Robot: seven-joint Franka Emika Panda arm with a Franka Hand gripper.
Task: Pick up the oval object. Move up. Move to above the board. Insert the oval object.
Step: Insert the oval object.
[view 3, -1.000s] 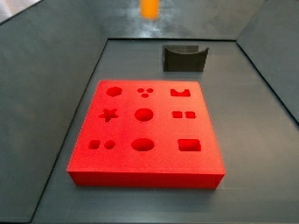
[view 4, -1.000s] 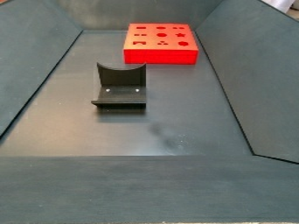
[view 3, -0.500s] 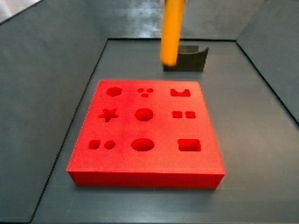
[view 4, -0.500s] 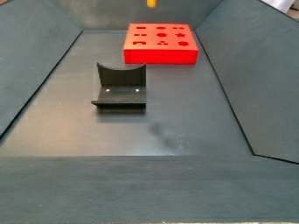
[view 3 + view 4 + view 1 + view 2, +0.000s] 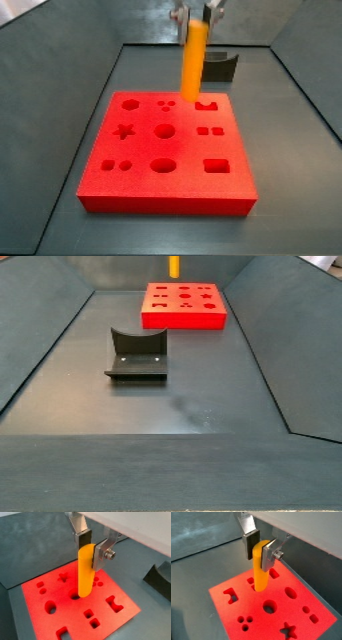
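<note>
Peg, slim orange-yellow oval object: clamped upright between gripper plates, has descended over flat red foam board, twelve o'clock edge; insertion pending.

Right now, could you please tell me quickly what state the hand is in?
Hand: closed on the oval object, holding it upright above the board.

– What surrounds the work area?
– Dark grey walls slope down on each side to a flat, dark grey bench, like a trough.
– Any furniture?
– Only the black fixture, standing on the bench in both side views.
– The light?
– Soft and even; a dull sheen lies on the bench.
</note>
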